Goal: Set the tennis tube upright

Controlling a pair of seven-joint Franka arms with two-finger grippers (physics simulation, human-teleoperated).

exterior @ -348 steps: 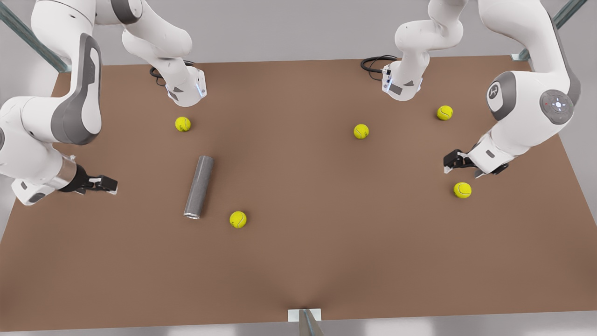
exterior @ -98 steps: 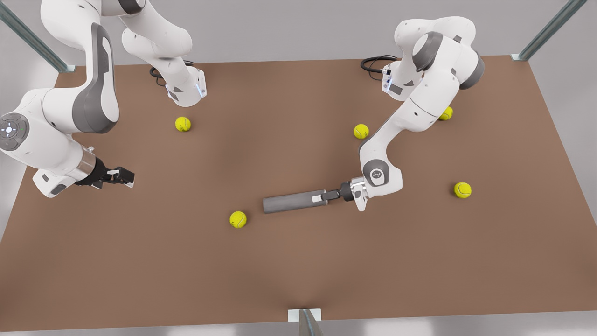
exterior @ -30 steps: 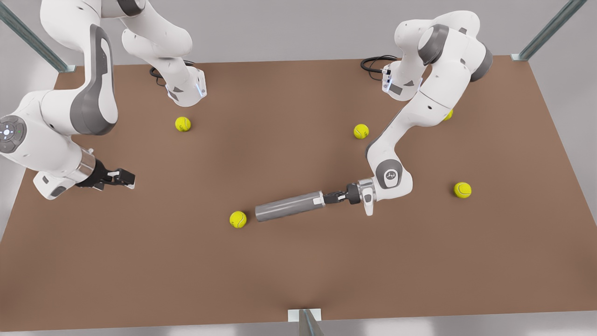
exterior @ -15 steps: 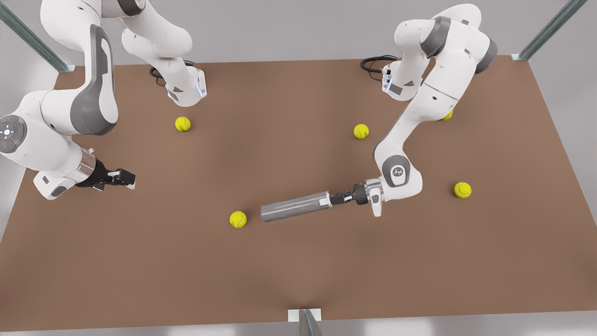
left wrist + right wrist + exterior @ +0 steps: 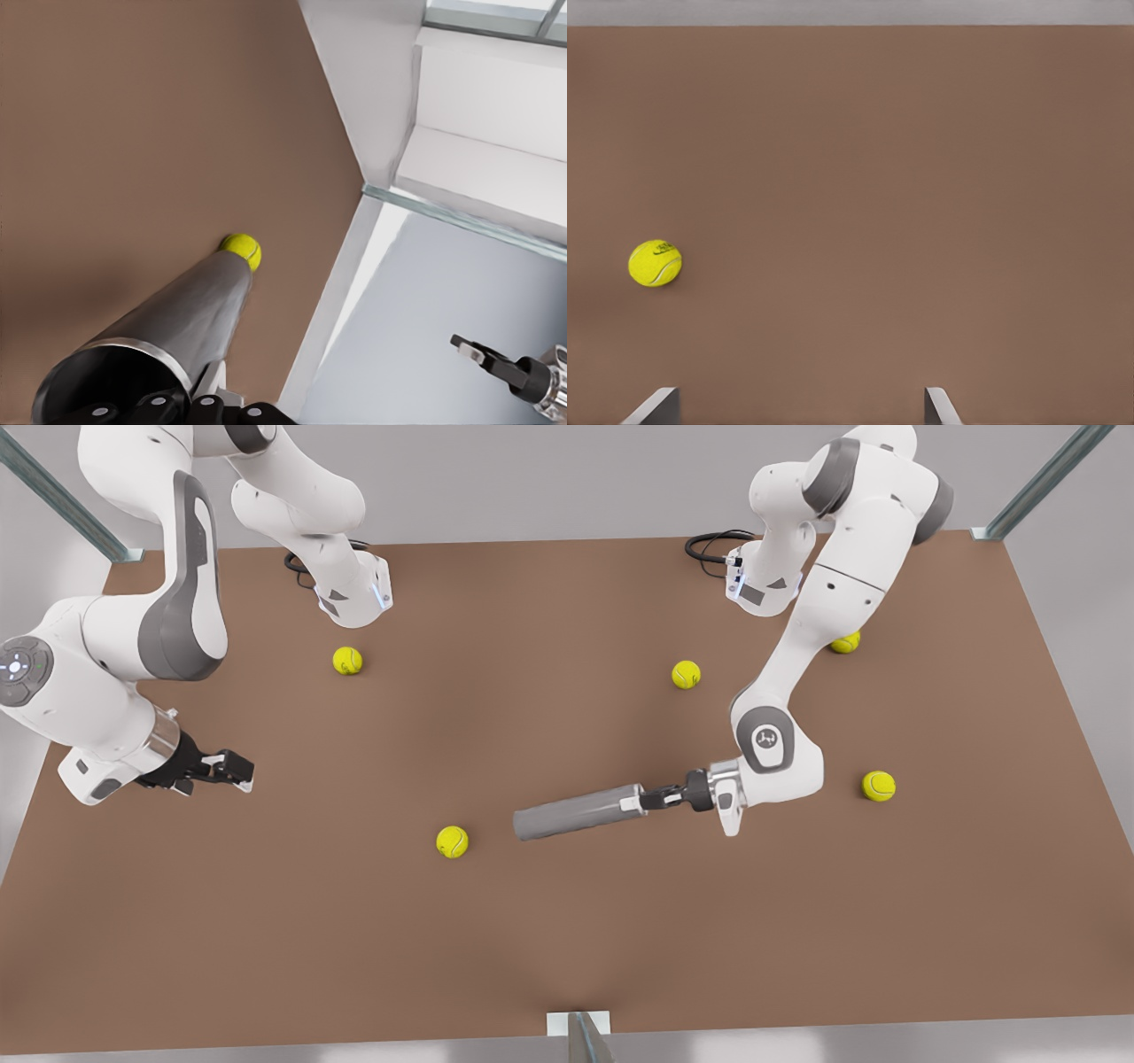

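1. Near the counter's (image 5: pixel 567 921) middle, our left hand (image 5: pixel 636 803) grips the tennis tube (image 5: pixel 578 812) by its rim end; the tube stretches toward the front view's left.
2. Our right hand (image 5: pixel 232 767) waits open, well apart at the front view's left.
3. We read no writing.

A flat brown matte tabletop (image 5: pixel 567 921) is seen filling most of the front view, its surface uniform and unmarked, with a soft darker shading across the middle. Pale grey floor (image 5: pixel 549 478) is seen past the far edge. Grey metal frame struts are noted at the far left corner (image 5: pixel 53 500) and the far right corner (image 5: pixel 1041 483), each running diagonally to the table. A small pale bracket with a metal post (image 5: pixel 580 1027) is fixed at the middle of the near edge. Lighting is even and diffuse; no hard shadows are cast. In the left wrist view, white wall panels (image 5: pixel 496 168) and a glazed strip (image 5: pixel 461 217) are seen beyond the table edge.
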